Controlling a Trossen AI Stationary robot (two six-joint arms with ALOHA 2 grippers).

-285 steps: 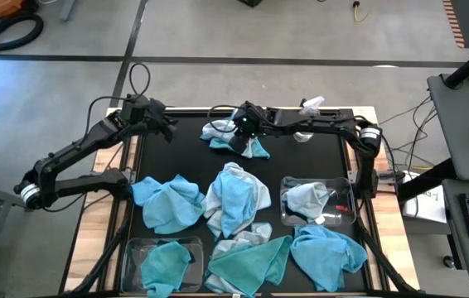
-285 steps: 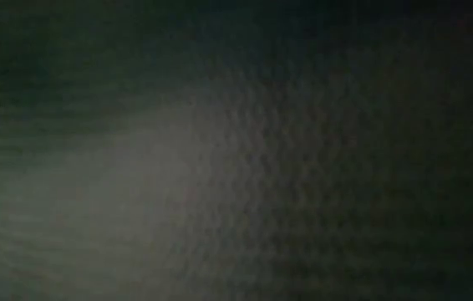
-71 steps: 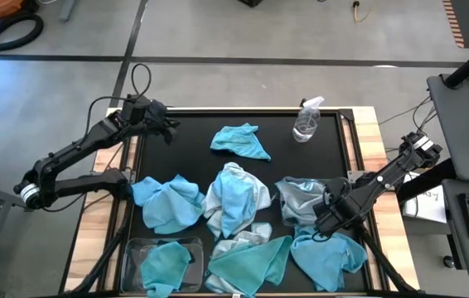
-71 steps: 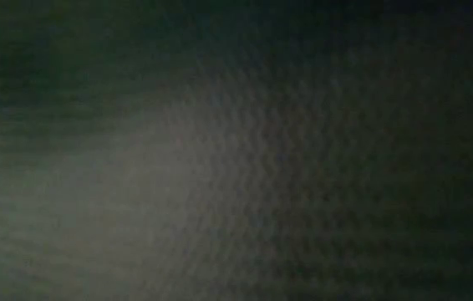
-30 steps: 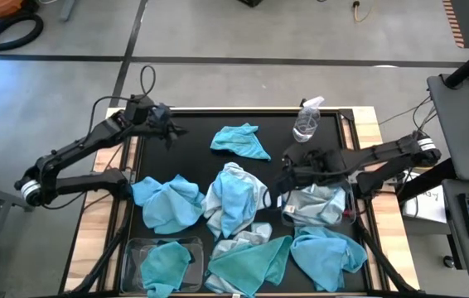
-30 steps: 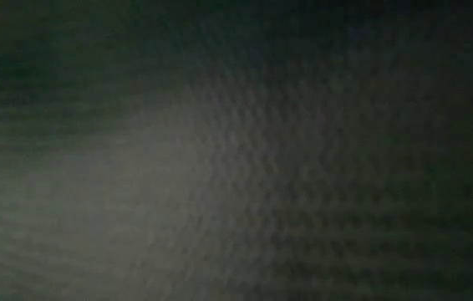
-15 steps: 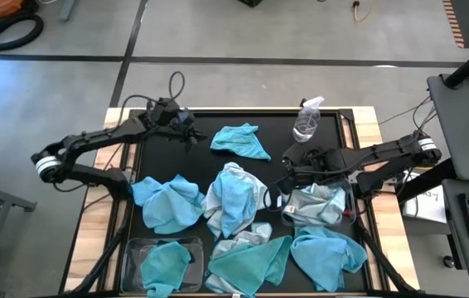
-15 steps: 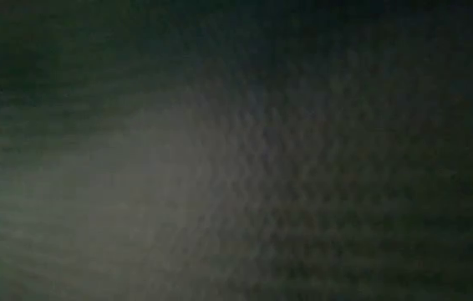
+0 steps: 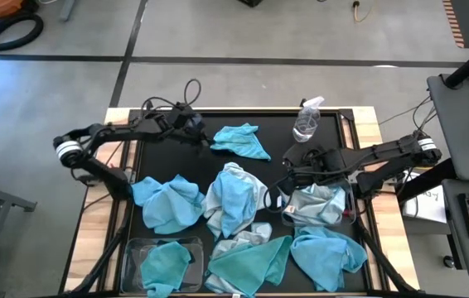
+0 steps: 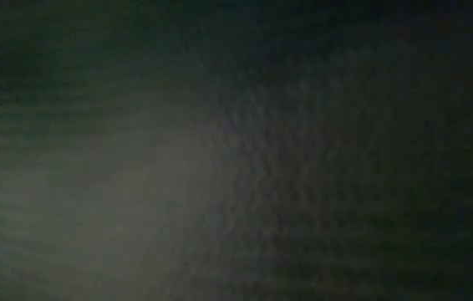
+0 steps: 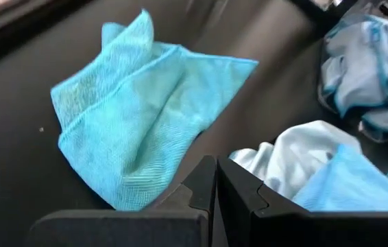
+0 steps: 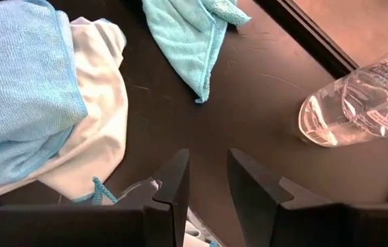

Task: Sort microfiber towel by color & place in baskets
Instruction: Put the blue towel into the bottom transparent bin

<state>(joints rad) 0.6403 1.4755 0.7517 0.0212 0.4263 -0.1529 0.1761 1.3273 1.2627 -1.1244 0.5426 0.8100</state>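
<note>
My left gripper (image 9: 204,137) is pressed fully shut and empty, and over the last second it has moved a short way to the right to sit just beside the lone teal towel (image 9: 242,140) at the back of the black mat (image 9: 176,161); in my left wrist view that same cloth (image 11: 139,110) lies crumpled right ahead of my closed fingers (image 11: 211,189), not yet touched. I read that as the start of the next pick, and I will have to open before I can pinch it. My right gripper (image 9: 287,170) has held its place over that second, its fingers (image 12: 173,180) parted a little with nothing between them, hovering at the far edge of the right basket (image 9: 346,207), where a pale towel (image 9: 313,203) now lies; the spray bottle (image 9: 306,122) stands near it at the back. My left arm stretches long and low across the back of the table, my right reaches in from the right side. The left basket (image 9: 135,252) at the front holds one teal cloth (image 9: 164,265), and several mixed cloths lie loose in the middle and front, so most of the sorting remains. The low view shows nothing useful.
</note>
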